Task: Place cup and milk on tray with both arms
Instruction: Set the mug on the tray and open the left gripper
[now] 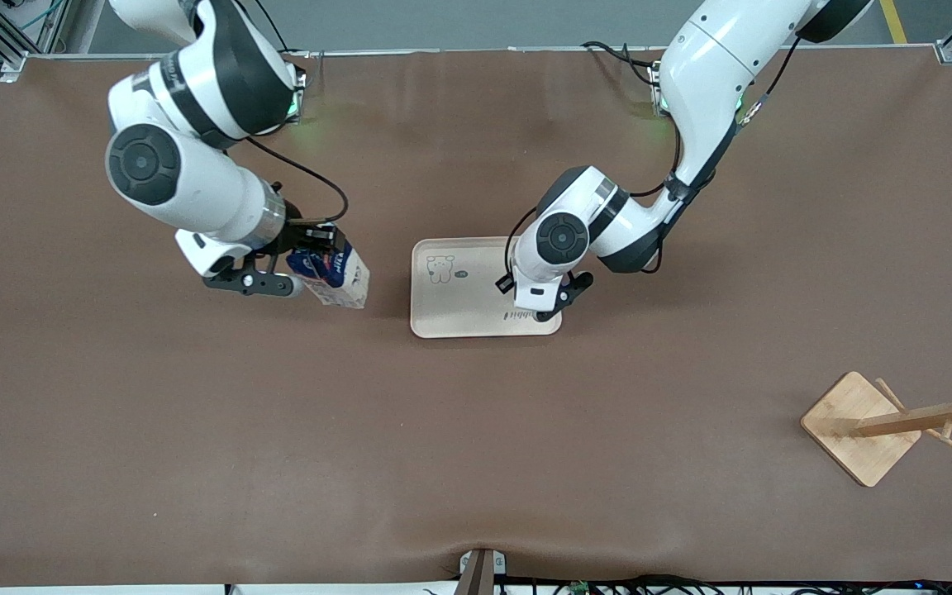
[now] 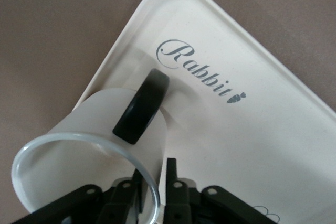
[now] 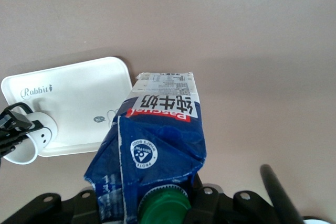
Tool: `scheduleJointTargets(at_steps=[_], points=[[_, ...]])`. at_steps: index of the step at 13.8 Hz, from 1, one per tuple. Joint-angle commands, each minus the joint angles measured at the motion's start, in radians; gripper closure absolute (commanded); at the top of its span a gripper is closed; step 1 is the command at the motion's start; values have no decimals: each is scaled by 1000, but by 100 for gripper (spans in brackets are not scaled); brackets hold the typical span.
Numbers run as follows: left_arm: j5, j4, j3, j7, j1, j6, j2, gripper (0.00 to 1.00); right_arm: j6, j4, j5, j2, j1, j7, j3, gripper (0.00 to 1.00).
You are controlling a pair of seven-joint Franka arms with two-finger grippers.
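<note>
The white cup (image 2: 94, 124) with its black handle (image 2: 142, 106) is on the cream tray (image 2: 252, 129), at the corner by the "Rabbit" script. My left gripper (image 2: 154, 164) straddles the cup's rim, one finger inside and one outside, with thin gaps on both sides. In the front view the left gripper (image 1: 550, 310) and wrist hide the cup, over the tray (image 1: 459, 306). My right gripper (image 1: 311, 252) is shut on the top of the blue-and-white milk (image 1: 335, 277) carton, held tilted over bare table beside the tray. The green cap (image 3: 163, 203) sits between the jaws.
A wooden rack (image 1: 864, 426) with pegs stands toward the left arm's end of the table, nearer the front camera than the tray. The right wrist view also shows the cup (image 3: 31, 140) on the tray (image 3: 79, 98). Brown mat surrounds the tray.
</note>
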Motion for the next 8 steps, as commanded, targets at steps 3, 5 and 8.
scheduleJointTargets(at_steps=[3,5,8], points=[[26,36,6,-50,-4,-5,-18,0,46,94,18,108,90,127,-7,100],[27,56,7,-47,8,-43,-69,0,74,96,12,143,136,150,-8,100],[29,162,38,-35,23,-219,-132,0,138,112,6,218,183,150,-8,100]])
